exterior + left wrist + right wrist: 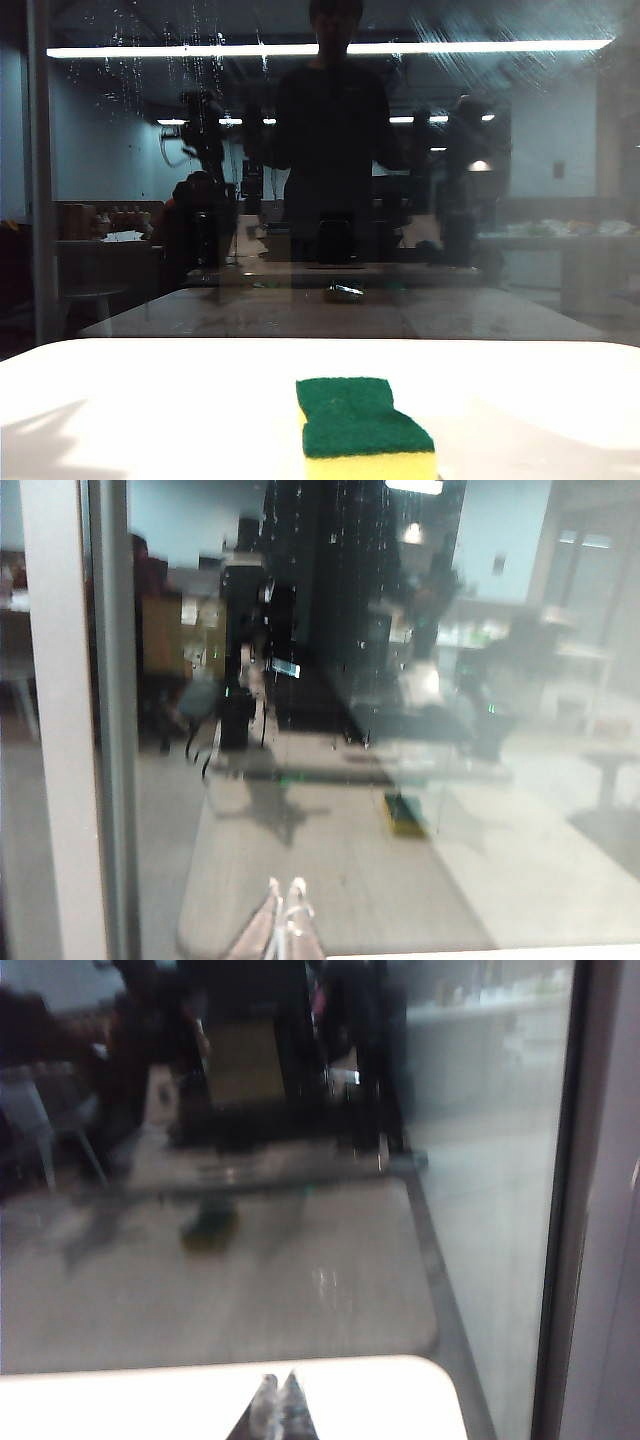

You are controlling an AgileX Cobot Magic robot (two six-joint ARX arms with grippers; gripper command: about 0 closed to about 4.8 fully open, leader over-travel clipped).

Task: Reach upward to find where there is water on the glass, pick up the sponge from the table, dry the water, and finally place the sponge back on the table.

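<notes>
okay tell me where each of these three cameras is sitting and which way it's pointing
Exterior view: off the arms, low behind the table, facing the glass; the sponge lies in front, water upper left; neither arm shows directly.
Left wrist view: on the left arm, facing the glass near its grey frame strip; left gripper shut.
Right wrist view: on the right arm, facing the glass over the table's corner; right gripper looks shut.
Shared: all three see the glass; the sponge's reflection appears in both wrist views.
</notes>
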